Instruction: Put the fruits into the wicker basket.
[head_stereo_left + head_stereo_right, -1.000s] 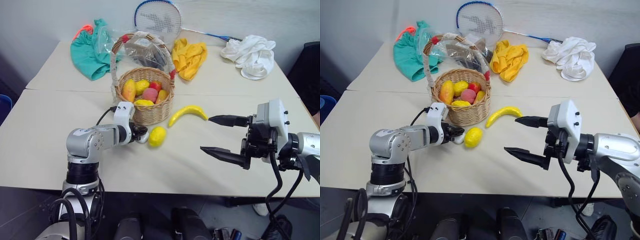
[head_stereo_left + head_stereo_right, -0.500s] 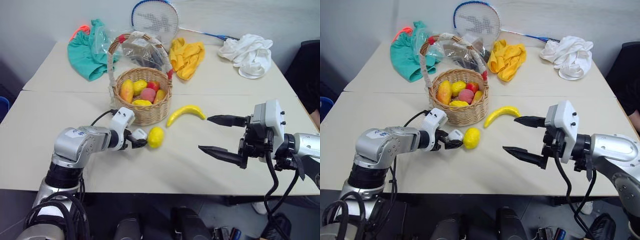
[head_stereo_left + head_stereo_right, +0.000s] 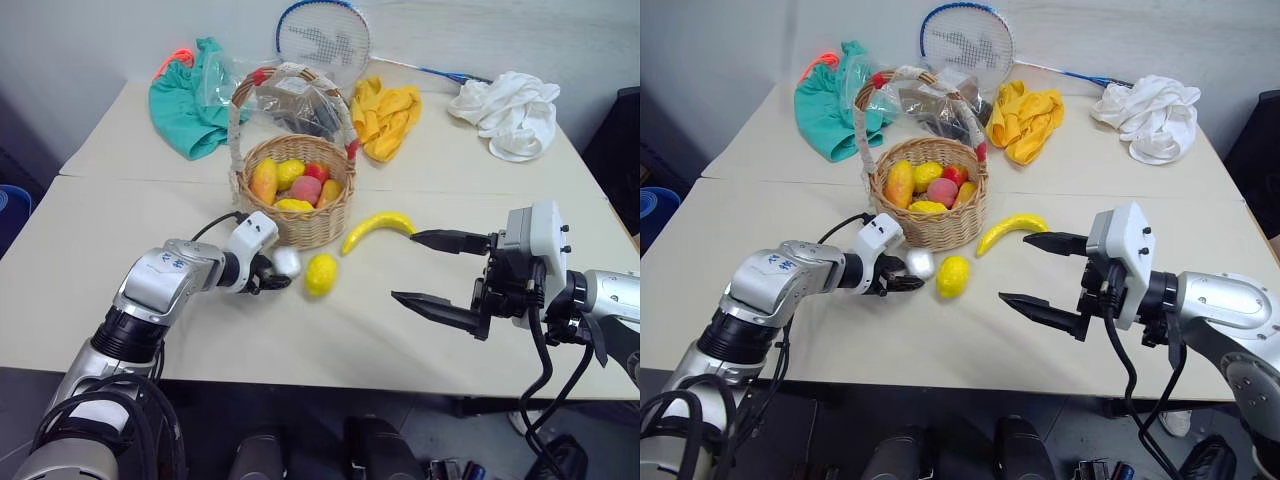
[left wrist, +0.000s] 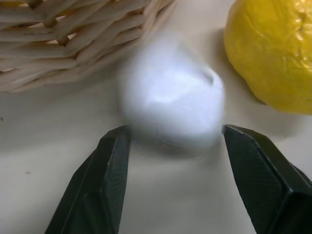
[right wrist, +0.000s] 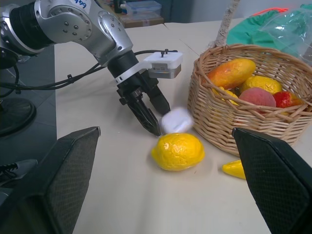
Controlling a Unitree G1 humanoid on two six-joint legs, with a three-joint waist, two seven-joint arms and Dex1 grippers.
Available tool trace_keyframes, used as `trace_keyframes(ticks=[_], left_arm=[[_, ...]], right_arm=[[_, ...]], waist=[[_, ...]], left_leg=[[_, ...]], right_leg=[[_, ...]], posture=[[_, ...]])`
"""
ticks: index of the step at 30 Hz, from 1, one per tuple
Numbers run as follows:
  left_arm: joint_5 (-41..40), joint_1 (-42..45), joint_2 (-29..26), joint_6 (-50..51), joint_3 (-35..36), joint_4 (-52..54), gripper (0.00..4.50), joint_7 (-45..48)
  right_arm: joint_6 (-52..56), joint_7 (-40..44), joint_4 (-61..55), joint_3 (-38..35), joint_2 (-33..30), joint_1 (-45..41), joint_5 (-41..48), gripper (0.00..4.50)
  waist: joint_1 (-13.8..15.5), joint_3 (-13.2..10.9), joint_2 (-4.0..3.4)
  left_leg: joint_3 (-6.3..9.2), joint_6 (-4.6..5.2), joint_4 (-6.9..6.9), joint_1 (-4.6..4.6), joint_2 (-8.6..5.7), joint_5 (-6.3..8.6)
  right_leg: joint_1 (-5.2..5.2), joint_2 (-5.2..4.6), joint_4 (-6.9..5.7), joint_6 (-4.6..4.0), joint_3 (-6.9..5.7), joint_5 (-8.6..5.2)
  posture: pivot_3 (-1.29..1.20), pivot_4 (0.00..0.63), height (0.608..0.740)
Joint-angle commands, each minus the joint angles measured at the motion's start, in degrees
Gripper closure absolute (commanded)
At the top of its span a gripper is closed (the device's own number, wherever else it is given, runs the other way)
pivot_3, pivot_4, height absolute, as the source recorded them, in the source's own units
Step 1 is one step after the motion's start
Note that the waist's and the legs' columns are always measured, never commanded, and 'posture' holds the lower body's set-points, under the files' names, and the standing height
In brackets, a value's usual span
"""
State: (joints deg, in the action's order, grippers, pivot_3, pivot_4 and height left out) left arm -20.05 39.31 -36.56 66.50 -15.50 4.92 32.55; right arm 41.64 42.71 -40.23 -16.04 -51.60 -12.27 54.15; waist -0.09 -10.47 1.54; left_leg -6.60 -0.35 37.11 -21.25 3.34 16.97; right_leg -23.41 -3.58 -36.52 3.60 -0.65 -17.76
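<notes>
The left gripper (image 3: 272, 277) is sitting with fingers apart around the small white case (image 3: 287, 262), not the lemon (image 3: 321, 274) lying beside the wicker basket (image 3: 300, 215). It needs to shift over. The right gripper (image 3: 437, 270) is hanging released near the banana (image 3: 376, 228).

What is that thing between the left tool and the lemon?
A small white case lies between the left tool and the lemon, seen from the head views.

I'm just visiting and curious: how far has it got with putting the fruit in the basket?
Several small fruits already sit in the wicker basket. Nothing is held: the left end effector stands open around a small white case, not a fruit, and the right end effector hangs open. The lemon and banana remain on the table.
</notes>
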Motion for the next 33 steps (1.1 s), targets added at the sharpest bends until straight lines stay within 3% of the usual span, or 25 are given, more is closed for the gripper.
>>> trace_keyframes(ticks=[1,7,9,12,18,24,30,33], left_arm=[[-1.5,-6.3,-1.3,5.1,2.3,3.5,2.25,0.4],[-2.4,-21.4,-5.1,9.3,20.8,14.0,2.25,-3.1],[-3.5,-23.4,-3.4,9.9,25.5,15.9,2.25,-4.0],[-6.5,-22.3,-0.3,12.5,29.2,19.3,1.77,-4.2],[-6.6,-18.1,1.5,11.8,25.2,20.7,0.03,-6.0],[-2.2,-14.4,0.4,8.3,18.0,15.3,0.03,-9.0],[-2.9,-11.0,8.6,13.8,18.7,12.3,0.03,-12.9],[-1.7,-8.9,17.3,20.6,24.3,11.7,0.03,-18.0]], right_arm=[[-0.6,0.8,-0.3,0.4,-0.7,-2.2,0.4,0.00],[-0.9,3.2,2.4,3.0,-0.4,-5.2,-0.5,0.00],[-1.2,4.2,3.6,3.7,-0.3,-5.9,-1.0,0.00],[-1.8,5.8,5.9,6.0,0.1,-8.5,-2.3,0.00],[-2.0,7.7,7.7,7.7,0.9,-10.8,-3.5,0.00],[-2.0,7.5,7.5,7.6,1.3,-10.9,-3.5,0.00],[-1.6,5.9,6.1,7.0,1.7,-9.9,-3.2,0.00],[-1.4,4.9,4.9,5.9,1.7,-8.7,-2.5,0.00]], waist=[[-0.3,0.0,0.00],[-2.5,0.0,0.01],[-2.8,0.0,0.00],[-2.6,0.0,0.02],[-1.4,-0.1,0.11],[-1.3,-0.1,0.10],[-0.8,-0.1,0.10],[-0.3,-0.1,0.09]], left_leg=[[-0.01,0.01,0.00,-0.01,0.00,0.01],[-0.06,-0.18,-0.08,0.03,0.28,0.13],[0.02,-0.28,-0.09,0.10,0.32,0.12],[0.11,-0.35,-0.04,0.08,0.30,0.05],[0.11,-0.33,-0.03,-0.02,0.23,0.07],[0.10,-0.31,-0.02,-0.21,0.22,0.18],[0.12,-0.22,0.03,-0.19,0.20,0.18],[0.12,-0.20,0.07,-0.11,0.17,0.16]], right_leg=[[-0.01,0.00,0.02,0.00,0.00,0.00],[-0.09,0.21,0.02,-0.07,0.06,-0.07],[-0.11,0.32,-0.05,-0.13,0.11,-0.11],[-0.14,0.34,-0.17,-0.14,0.07,-0.11],[-0.20,0.29,-0.10,-0.12,0.07,-0.07],[-0.26,0.25,0.11,-0.12,0.06,-0.08],[-0.22,0.23,0.06,-0.06,0.03,-0.04],[-0.17,0.23,-0.01,-0.04,0.03,-0.03]], posture=[[0.00,0.150,0.740],[0.00,0.150,0.740],[0.00,0.150,0.740],[0.00,0.150,0.740],[0.00,0.150,0.740],[0.00,0.150,0.740],[0.00,0.150,0.740],[0.00,0.150,0.740]])
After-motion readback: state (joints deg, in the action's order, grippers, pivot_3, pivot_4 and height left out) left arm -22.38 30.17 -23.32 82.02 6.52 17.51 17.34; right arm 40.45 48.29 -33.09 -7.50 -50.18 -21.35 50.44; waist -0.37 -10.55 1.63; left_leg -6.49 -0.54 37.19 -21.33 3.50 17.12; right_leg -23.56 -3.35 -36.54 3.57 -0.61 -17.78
